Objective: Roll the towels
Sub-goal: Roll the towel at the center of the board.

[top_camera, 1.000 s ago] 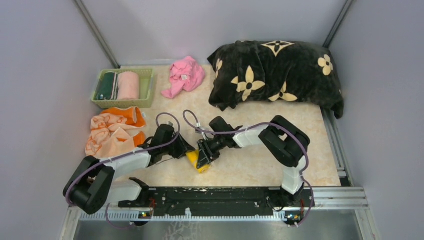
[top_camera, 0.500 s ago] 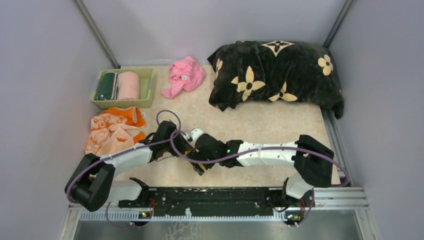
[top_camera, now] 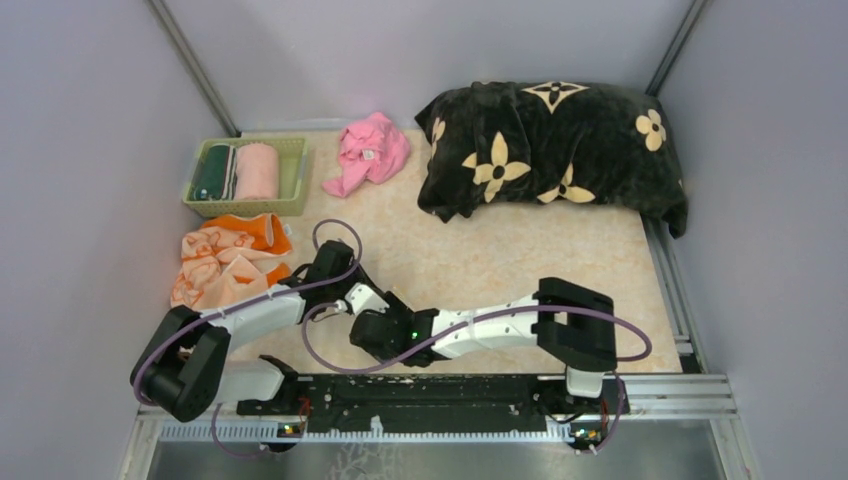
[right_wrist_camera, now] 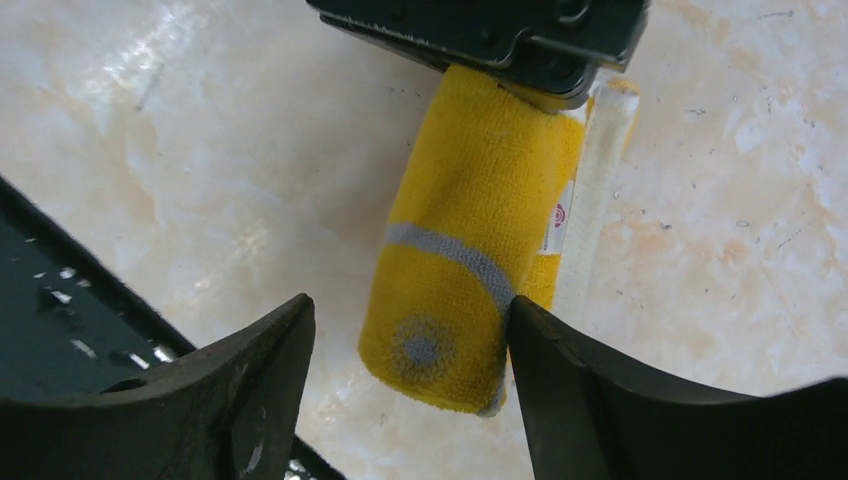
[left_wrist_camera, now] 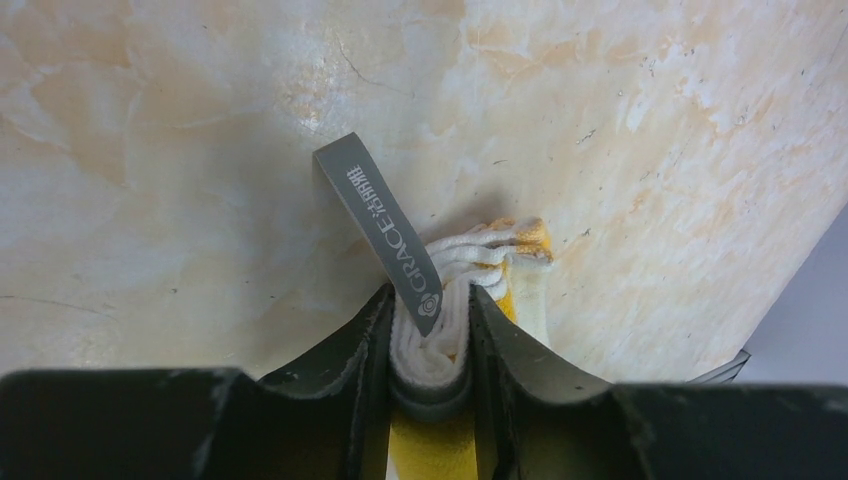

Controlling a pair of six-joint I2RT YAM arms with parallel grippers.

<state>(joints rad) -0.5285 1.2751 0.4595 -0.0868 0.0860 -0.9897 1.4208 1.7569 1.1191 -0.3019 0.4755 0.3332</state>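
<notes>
A yellow towel (right_wrist_camera: pixel 465 250) with a grey stripe and a round grey spot lies rolled into a tight tube on the marble table (top_camera: pixel 500 260). My left gripper (left_wrist_camera: pixel 430 310) is shut on one end of the roll (left_wrist_camera: pixel 447 335), beside its grey label (left_wrist_camera: pixel 385 225). My right gripper (right_wrist_camera: pixel 410 305) is open around the other end, with its right finger (right_wrist_camera: pixel 560 380) touching the roll and its left finger apart from it. From above, both grippers meet near the front centre (top_camera: pixel 355 295) and hide the roll. The peach and orange towel (top_camera: pixel 225 265) lies crumpled at the left.
A green basket (top_camera: pixel 295 175) at the back left holds a dark green roll and a pink roll. A crumpled pink cloth (top_camera: pixel 370 150) lies beside it. The big black blanket with beige flowers (top_camera: pixel 550 150) fills the back right. The black base rail (top_camera: pixel 430 390) runs along the near edge.
My right gripper has turned, and its jaws have opened off the yellow roll. The left gripper has kept its hold in place.
</notes>
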